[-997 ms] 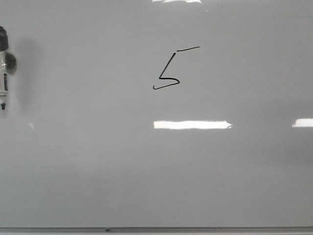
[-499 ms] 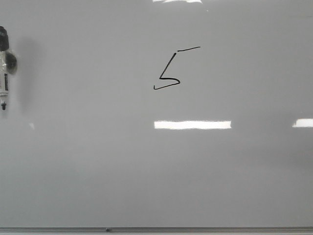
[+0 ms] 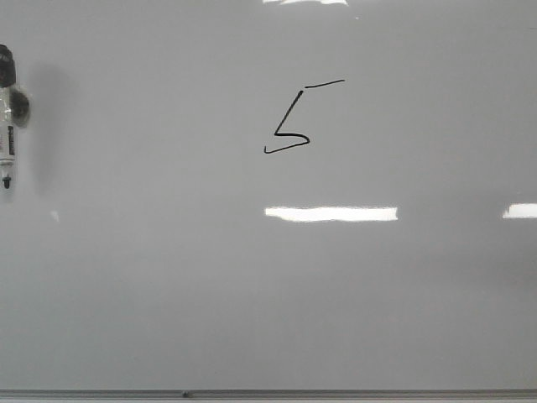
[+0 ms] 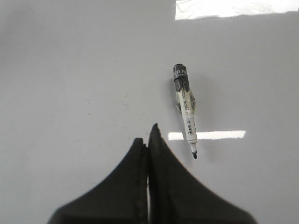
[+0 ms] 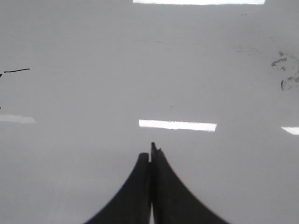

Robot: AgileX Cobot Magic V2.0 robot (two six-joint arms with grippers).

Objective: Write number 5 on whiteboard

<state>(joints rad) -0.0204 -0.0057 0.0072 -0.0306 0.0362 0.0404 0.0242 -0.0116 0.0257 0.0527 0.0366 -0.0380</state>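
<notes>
Front view: the number 5 [image 3: 291, 119] sits on the whiteboard [image 3: 268, 294], above centre; marker [image 3: 7, 117] lies far left of the 5, tip down.

Left wrist view: left gripper [image 4: 148, 140] w/ jaws pressed together, empty; marker [image 4: 185, 110] just beside it on the board.

Right wrist view: right gripper [image 5: 151, 153] jaws together, empty; only the 5's top stroke [image 5: 16, 71] shows at frame edge, well apart from it.

Even overhead light, bright rectangular glare on the glossy whiteboard [image 3: 126, 319], soft shadows.

number 5 [image 3: 295, 117] on whiteboard [image 3: 168, 294], marker [image 3: 7, 117] far left
</notes>
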